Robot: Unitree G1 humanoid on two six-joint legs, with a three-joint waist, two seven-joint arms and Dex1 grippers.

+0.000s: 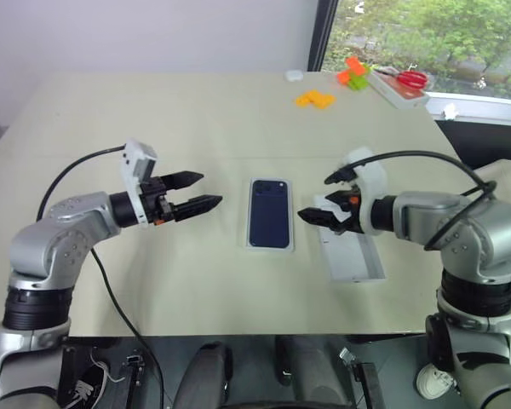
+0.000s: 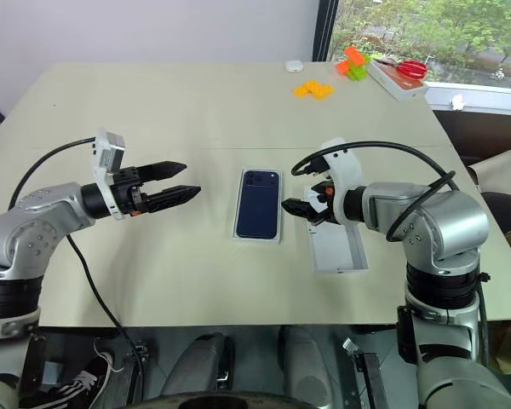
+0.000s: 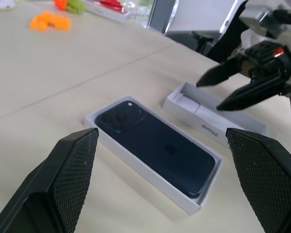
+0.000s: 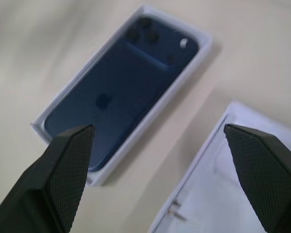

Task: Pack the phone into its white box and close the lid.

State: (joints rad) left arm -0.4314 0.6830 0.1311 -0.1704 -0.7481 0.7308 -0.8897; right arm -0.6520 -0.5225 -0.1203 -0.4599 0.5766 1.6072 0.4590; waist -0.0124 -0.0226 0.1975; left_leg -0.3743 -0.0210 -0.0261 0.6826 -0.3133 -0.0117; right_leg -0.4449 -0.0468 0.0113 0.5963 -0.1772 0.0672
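Glossy phone; matt cardboard white box.

Both arms: silver-grey metal shells w/ rounded joint housings, small screw holes on the upper links, black ribbed collars btwn segments. Black cable loops from each forearm to the wrist. White plastic camera mount at each wrist. Left gripper & right gripper: two black pointed fingers, diamond-knurled pads, small orange accent at the base.
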